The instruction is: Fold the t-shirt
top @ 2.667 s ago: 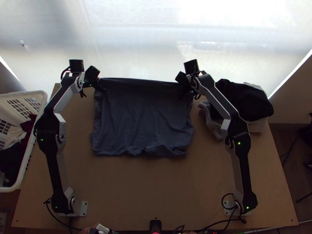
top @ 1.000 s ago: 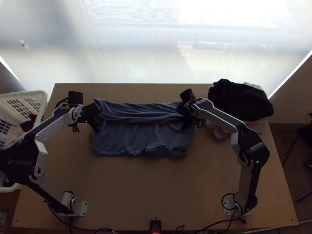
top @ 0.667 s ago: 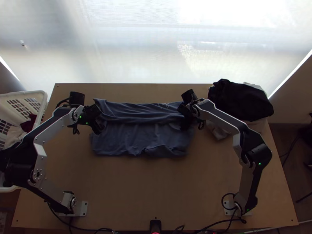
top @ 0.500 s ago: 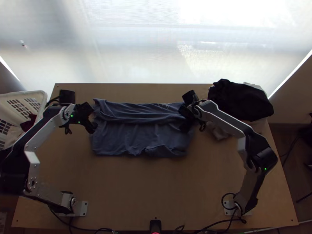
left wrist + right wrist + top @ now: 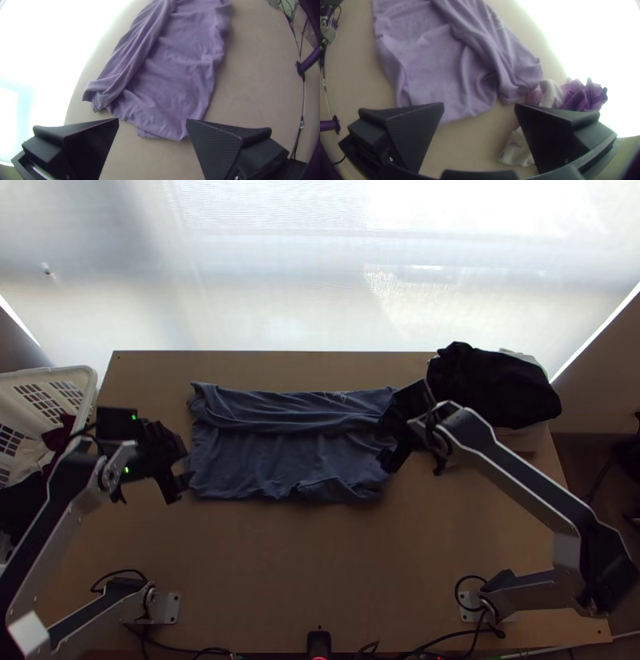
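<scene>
The blue-grey t-shirt point(image 5: 288, 456) lies flat on the table, its far part turned over toward the near edge as a wrinkled band. At its left side is my left gripper point(image 5: 181, 482), which the left wrist view shows as the left gripper point(image 5: 152, 121) with fingers wide apart and no cloth between the tips. By the shirt's right side is my right gripper point(image 5: 390, 440); in the right wrist view the right gripper point(image 5: 479, 105) is spread wide above the shirt point(image 5: 433, 63). Its arm hides part of the shirt's right edge.
A dark pile of clothes point(image 5: 494, 384) with pale cloth under it lies at the table's far right. At the left edge stands a white basket point(image 5: 84, 376) holding clothes. Bare wood point(image 5: 304, 564) stretches between the shirt and the near edge.
The shirt's far part came down toward the near edge, and both grippers let go. Since then the left gripper has moved left and nearer, the right one slightly right and nearer.
</scene>
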{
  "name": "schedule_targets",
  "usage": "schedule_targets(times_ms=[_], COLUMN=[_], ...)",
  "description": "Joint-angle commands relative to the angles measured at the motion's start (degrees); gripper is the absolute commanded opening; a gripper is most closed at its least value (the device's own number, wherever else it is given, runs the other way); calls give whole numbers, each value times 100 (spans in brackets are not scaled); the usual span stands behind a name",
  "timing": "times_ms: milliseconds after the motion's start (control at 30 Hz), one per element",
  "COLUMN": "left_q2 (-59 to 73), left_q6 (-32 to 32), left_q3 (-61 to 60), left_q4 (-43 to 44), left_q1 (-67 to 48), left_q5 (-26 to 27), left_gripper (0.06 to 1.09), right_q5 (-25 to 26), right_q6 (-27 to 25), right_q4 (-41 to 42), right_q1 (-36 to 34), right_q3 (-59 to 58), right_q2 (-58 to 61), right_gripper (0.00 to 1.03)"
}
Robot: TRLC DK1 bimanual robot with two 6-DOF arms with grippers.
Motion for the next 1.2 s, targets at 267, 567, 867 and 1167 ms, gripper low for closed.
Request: schedule_targets(times_ms=[267, 567, 867, 1167], left_q2=[-2040, -2198, -1671, -405], left_q6=[-159, 254, 887, 1239], left_q3=[-2206, -3287, -3840, -3788], left_q4=[591, 1892, 3562, 5065], left_q1=[-1711, -1842, -1535, -805], left_q5=[-204, -371, -494, -486], left_gripper=[103, 103, 102, 102], right_q5=[680, 1392, 2077, 2490], right_q6=[-88, -53, -158, -413], right_q4=[260, 1402, 2562, 3353], right_q1=[2289, 2781, 2798, 2772], right_q3=[-1711, -2387, -2756, -2844], right_q2=[-673, -498, -93, 346], right_gripper=[98, 98, 98, 98])
